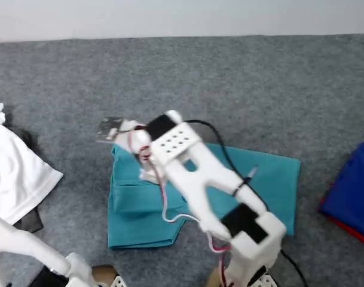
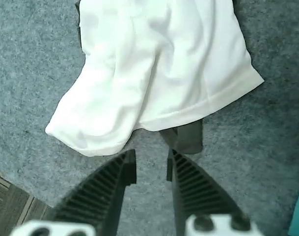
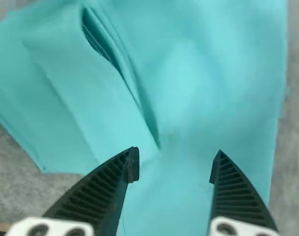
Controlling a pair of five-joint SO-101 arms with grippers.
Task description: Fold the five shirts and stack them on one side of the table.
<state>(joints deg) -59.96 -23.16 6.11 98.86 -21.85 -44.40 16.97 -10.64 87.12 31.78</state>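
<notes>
One teal shirt (image 3: 213, 73) lies under the right gripper (image 3: 175, 164), whose jaws are partly open. The left gripper (image 2: 151, 162) is open a little, near the white shirt (image 2: 154, 64).

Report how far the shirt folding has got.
Done, it seems: a blue shirt lies flat over a red one off to one side. Under way: the teal shirt, partly folded, under the open right gripper. Still to do: the white shirt, crumpled over a dark one by the left gripper.
</notes>
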